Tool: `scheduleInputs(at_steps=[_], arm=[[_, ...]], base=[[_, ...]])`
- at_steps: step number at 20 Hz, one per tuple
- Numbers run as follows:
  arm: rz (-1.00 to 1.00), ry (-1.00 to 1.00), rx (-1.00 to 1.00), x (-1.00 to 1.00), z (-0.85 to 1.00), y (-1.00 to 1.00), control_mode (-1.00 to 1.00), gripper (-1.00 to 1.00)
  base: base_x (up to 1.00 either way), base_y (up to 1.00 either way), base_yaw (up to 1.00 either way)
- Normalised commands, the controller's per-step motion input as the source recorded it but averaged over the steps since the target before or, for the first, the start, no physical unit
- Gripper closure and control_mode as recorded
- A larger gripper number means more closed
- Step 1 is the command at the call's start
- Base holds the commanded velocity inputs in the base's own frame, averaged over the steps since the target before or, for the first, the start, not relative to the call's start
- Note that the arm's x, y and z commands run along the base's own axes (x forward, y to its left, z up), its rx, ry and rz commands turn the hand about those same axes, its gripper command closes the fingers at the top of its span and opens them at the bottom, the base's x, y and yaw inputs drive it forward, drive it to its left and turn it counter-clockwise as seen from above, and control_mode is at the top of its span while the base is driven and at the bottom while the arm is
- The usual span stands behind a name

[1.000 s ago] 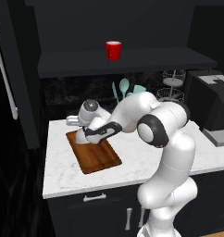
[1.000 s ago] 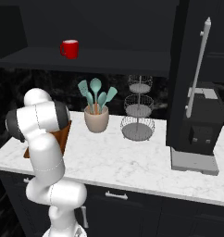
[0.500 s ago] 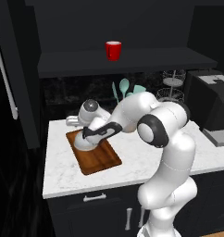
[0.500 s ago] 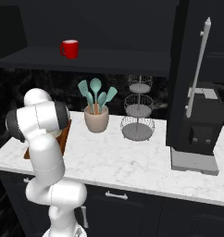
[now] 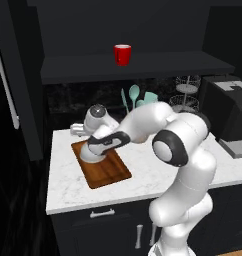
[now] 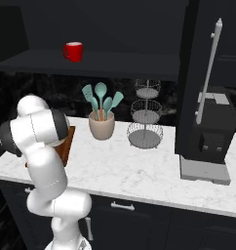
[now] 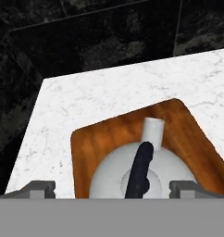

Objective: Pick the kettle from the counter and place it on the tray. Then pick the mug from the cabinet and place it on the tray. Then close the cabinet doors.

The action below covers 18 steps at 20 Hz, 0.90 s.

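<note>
The kettle is seen resting on the tray, flanked by the gripper fingers spread wide apart, so the red mug on the cabinet shelf is judged next.

The tray looks like brown wood with a visible grain and a light sheen. The kettle is smooth, matt white, its handle matt black. The desk is white marble-patterned stone. The mug is glossy red.
</note>
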Motion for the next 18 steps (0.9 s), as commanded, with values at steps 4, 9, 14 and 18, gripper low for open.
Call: scheduleInputs(at_steps=[4,9,14,18], arm=[[0.00,0.03,0.00,-0.44,0.67,-0.14,-1.00,-1.00],[0.00,0.00,0.00,-0.80,0.38,-0.36,-1.00,-1.00],[0.00,-0.02,0.00,-0.87,0.27,-0.54,-1.00,-1.00],[0.00,-0.02,0.00,-0.26,0.00,-0.33,-1.00,-1.00]], base=[[0.00,0.00,0.00],[0.00,0.00,0.00],[0.00,0.00,0.00],[0.00,0.00,0.00]])
